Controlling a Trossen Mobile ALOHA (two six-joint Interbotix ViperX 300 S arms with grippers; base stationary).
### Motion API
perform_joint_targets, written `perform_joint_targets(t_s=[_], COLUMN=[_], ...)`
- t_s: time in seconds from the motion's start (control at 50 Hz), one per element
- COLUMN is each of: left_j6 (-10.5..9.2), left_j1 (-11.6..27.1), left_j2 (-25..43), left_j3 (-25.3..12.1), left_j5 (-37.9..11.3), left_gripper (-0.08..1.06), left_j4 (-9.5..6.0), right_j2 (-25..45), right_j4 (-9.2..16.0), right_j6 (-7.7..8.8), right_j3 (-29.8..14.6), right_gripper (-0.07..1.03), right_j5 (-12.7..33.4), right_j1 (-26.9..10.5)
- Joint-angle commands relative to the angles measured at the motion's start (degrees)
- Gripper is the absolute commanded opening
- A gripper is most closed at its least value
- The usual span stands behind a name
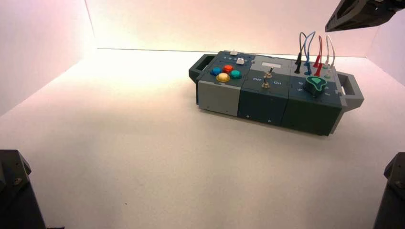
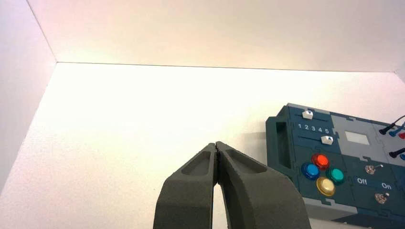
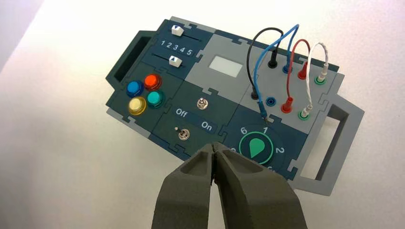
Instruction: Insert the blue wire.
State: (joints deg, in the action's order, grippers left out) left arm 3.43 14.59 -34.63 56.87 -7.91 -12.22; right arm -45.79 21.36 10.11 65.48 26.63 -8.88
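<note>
Blue wire (image 3: 258,67): one plug seated, one left loose beside the blue socket (image 3: 271,101)
Right gripper (image 3: 213,144): upper right, closed, nothing held
Left gripper (image 2: 216,144): outside high view, closed, empty

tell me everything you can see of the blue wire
The blue wire is a thin, smooth, plastic-looking cable arched in a loop above the box's wire panel, with a darker blue plug at each end. One plug sits in a blue socket in the far row. The other lies loose beside the near blue socket, which is empty. No gripper touches it.
</note>
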Motion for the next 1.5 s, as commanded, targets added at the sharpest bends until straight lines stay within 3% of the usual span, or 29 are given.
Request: perform_joint_targets(t_s=[0.02, 0.36, 0.72, 0.88, 1.06, 1.26, 1.5], left_j6=[0.18, 0.18, 0.26, 0.53, 1.93, 1.93, 2.11], left_j1=[-0.09, -0.09, -0.09, -0.18, -0.18, -0.26, -0.18], left_j2=[-0.18, -0.35, -5.8, -8.7, -7.56, -6.06, -4.83], left_j3=[-1.41, -1.23, 0.44, 1.93, 1.14, 0.7, 0.35], left_j5=[0.62, 0.53, 1.58, 2.37, 2.29, 2.29, 2.29], left_gripper=[-0.03, -0.03, -0.03, -0.03, -0.03, -0.03, -0.03], left_j4=[0.18, 0.18, 0.18, 0.18, 0.35, 0.26, 0.26], right_j2=[0.62, 5.1, 19.78, 25.05, 26.81, 26.81, 26.19], right_j4=[-0.09, -0.18, -0.35, -1.93, -2.37, -2.9, -3.52], right_j6=[0.0, -0.09, 0.35, 0.88, 0.88, 0.79, 0.79], right_j3=[-0.62, -0.97, -3.52, -7.21, -8.09, -7.65, -5.45], right_gripper=[-0.02, 0.06, 0.07, 0.15, 0.15, 0.15, 0.24], right_j5=[-0.53, -4.48, -9.84, -10.46, -10.63, -10.9, -10.46], right_j1=[0.18, 0.62, 0.62, 0.62, 0.62, 0.7, 5.45])
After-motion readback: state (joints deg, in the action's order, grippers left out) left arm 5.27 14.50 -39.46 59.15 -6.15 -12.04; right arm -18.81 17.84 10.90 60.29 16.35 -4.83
